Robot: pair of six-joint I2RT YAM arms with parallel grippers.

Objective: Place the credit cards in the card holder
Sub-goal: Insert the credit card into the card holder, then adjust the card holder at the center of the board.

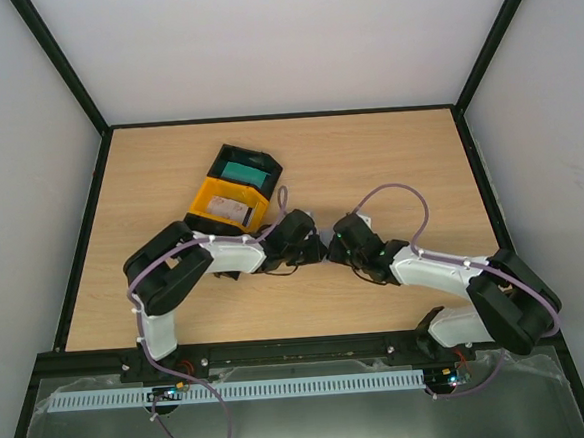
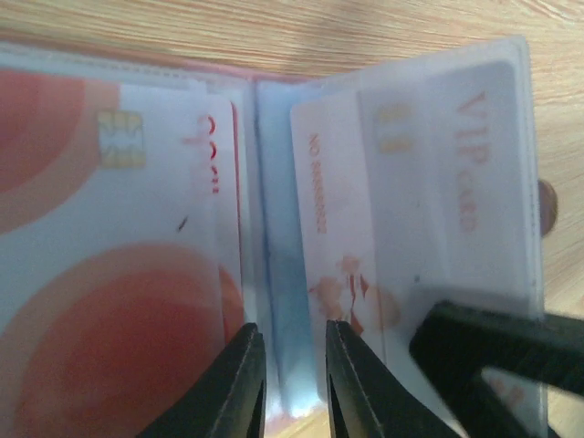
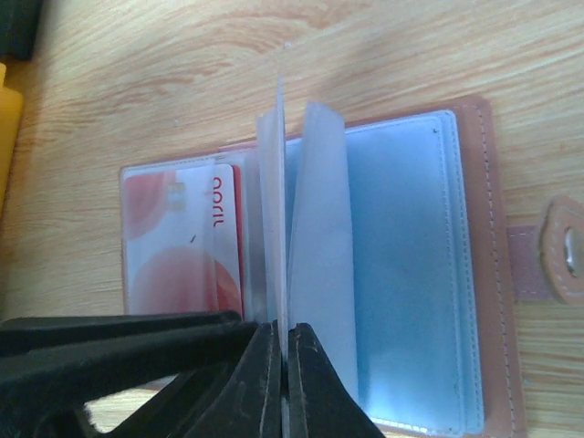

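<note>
Currently: card holder (image 3: pixel 411 274) lies open flat on the wood-grain table (image 3: pixel 137 73), directly below and ahead of both claws. It has a brown leather-like cover with a stitched edge, and its snap tab (image 3: pixel 564 251) lies far to the right claw's right. Inside is a stack of clear plastic sleeves — soft, floppy, glossy, likely to cling together.

Right claw (image 3: pixel 285 383) is closed on the near edge of 1 clear sleeve (image 3: pixel 315 228), which stands upright from the spine. Left claw (image 2: pixel 294 383) is narrowly parted just beside it; cannot tell whether anything sits between its fingers.

Red-and-white card (image 3: pixel 178 246) sits pocketed to the right claw's left. 1 pale numbered VIP card (image 2: pixel 328 228) shows through plastic to the left claw's right.

Cards judged light, thin, stiff, slick — best pinched by a short edge and fed into a sleeve mouth held open. Holder is light and may slide unless pinned.

Beyond the left claw are the yellow tray (image 1: pixel 229 205) and black tray (image 1: pixel 246 167), each showing a card.
</note>
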